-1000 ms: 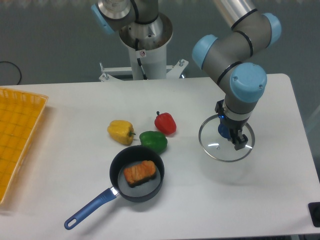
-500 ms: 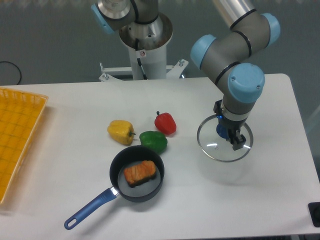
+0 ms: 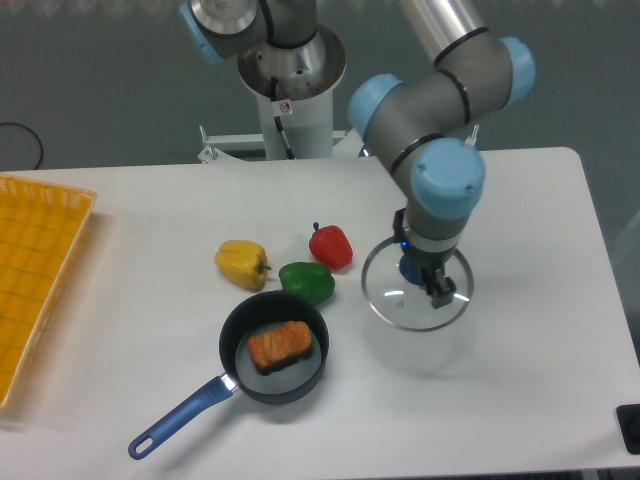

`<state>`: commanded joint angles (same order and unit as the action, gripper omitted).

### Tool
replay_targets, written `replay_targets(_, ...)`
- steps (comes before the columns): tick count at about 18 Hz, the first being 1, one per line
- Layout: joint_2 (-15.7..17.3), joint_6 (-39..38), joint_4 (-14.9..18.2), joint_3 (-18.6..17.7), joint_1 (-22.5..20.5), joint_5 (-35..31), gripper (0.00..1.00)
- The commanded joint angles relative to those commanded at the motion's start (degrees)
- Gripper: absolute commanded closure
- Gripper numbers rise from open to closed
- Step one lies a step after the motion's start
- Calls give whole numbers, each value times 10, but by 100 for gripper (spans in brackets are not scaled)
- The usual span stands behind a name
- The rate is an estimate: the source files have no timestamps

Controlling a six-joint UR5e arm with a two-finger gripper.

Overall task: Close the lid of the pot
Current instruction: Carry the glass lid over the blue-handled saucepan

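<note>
Lid: the lid, a clear glass disc with a thin metal rim, hangs roughly level above the worktop, right of centre. A soft shadow on the surface below it suggests it is lifted clear, not resting.
Knob: the blue knob at its centre is mostly hidden by the hand, only a sliver of blue showing.
Hand: the hand points straight down over the lid's middle and is closed on the knob, carrying the lid.
Pot: the pot stands open on the worktop, down and to the left of the lid in the camera view and a little nearer the front edge. The two are apart, with a strip of bare surface between the lid's left rim and the pot's right wall.
Pot contents: an orange piece of food lies inside, low enough that it looks unlikely to foul the lid.
Pot handle: the long blue handle runs away from the lid, toward the front left, so it does not lie in the path.
Neighbours: a green pepper touches or nearly touches the pot's far rim; a red pepper and a yellow pepper sit just behind.
Key relation: the carry should run left and toward the front, then descend centred over the rim, keeping clear of the green pepper.
</note>
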<state>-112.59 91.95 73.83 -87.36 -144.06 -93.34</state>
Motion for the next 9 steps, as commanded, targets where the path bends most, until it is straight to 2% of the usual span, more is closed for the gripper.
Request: replay_targets(9,0,-79,19,1,66,10,41)
